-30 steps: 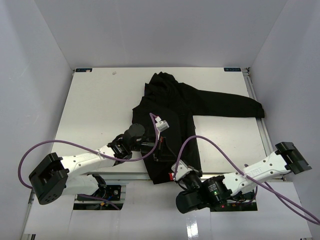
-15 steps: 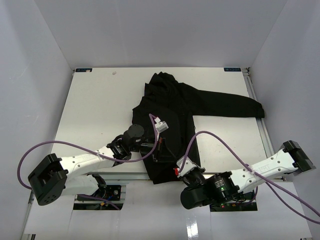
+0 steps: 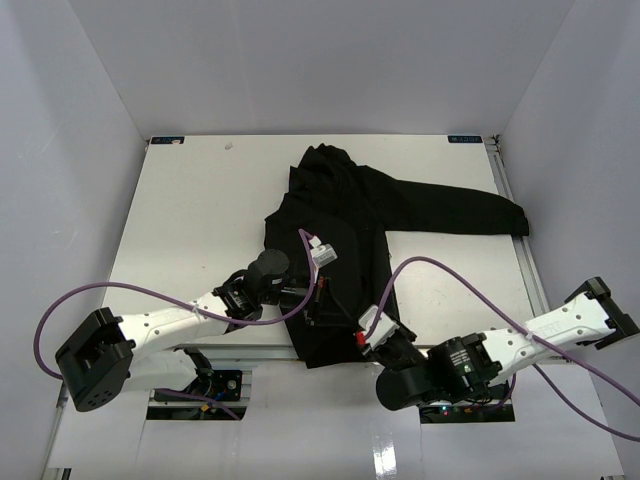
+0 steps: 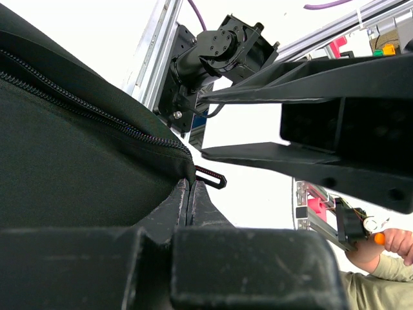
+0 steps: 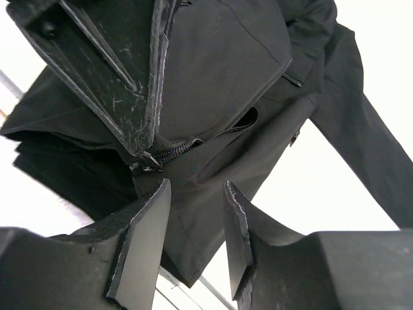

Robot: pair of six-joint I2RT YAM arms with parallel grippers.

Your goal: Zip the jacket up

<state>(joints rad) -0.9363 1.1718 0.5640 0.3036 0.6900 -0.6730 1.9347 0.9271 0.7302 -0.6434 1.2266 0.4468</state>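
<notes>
Left arm (image 3: 170, 322): reaches from the near left corner across the worktop (image 3: 190, 190), with its wrist over the lower left part of the jacket.
Cable (image 3: 130, 288): purple, looping along the left arm.
Left fingers (image 4: 169, 210): pressed together, pinching the bottom edge of the jacket at the foot of the zipper.
Jacket (image 3: 350, 200): black and slightly shiny, lying on the worktop right of centre, with the hood end toward the far edge and the hem held up at the near edge.
Zipper (image 4: 97, 110): its teeth run along the front edge down to the pinched corner.
Pull tab (image 4: 211, 177): small and dark, sticking out just beside the left fingers.
Right fingers (image 5: 145, 232): spread and gripping nothing, hovering over the hem close to the left fingers, with jacket fabric showing through the gap.
Right arm (image 3: 520, 335): comes in from the near right corner, bent back toward the middle.
Sleeve (image 3: 460, 212): stretched out to the right, with the cuff near the worktop's right edge.
</notes>
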